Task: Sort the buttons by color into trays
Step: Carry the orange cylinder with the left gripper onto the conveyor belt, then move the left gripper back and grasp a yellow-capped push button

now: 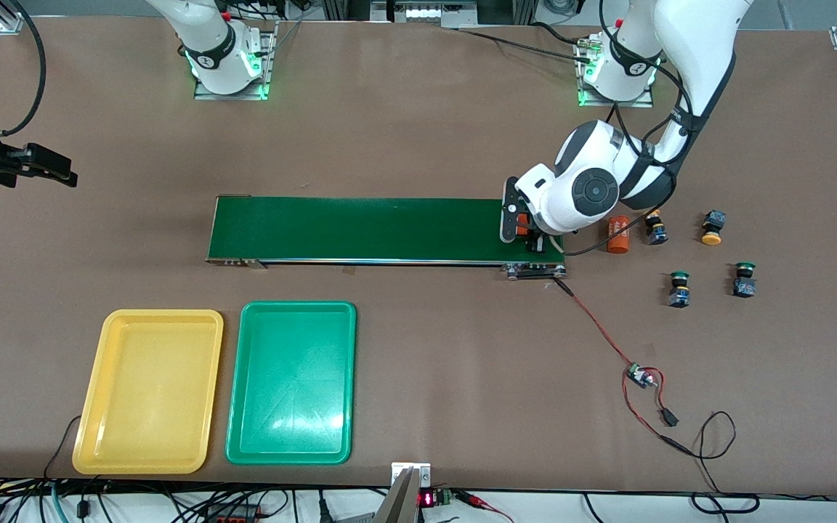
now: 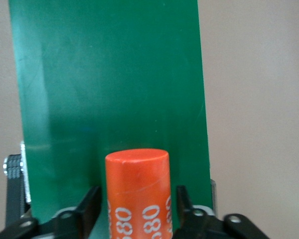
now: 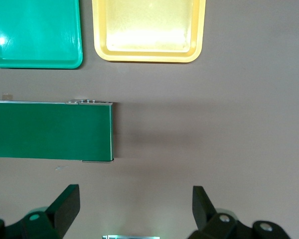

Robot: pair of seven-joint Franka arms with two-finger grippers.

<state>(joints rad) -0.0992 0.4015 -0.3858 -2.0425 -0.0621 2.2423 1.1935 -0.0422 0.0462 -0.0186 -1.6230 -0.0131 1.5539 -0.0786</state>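
Front view gives me the left gripper (image 1: 532, 234) low over the conveyor belt (image 1: 360, 229) at its end toward the left arm, with an orange cylinder (image 2: 137, 191) standing between its jaws; they sit just beside the cylinder's sides, and I cannot tell whether they touch it. I read "80" printed on it. A second orange cylinder (image 1: 617, 234) lies on the brown surface (image 1: 418, 116) just off the belt's end, beside four buttons (image 1: 702, 254). The yellow tray (image 1: 148, 390) and green tray (image 1: 291, 382) lie side by side, nearer the camera. The right gripper (image 3: 134, 206) waits with jaws spread wide.
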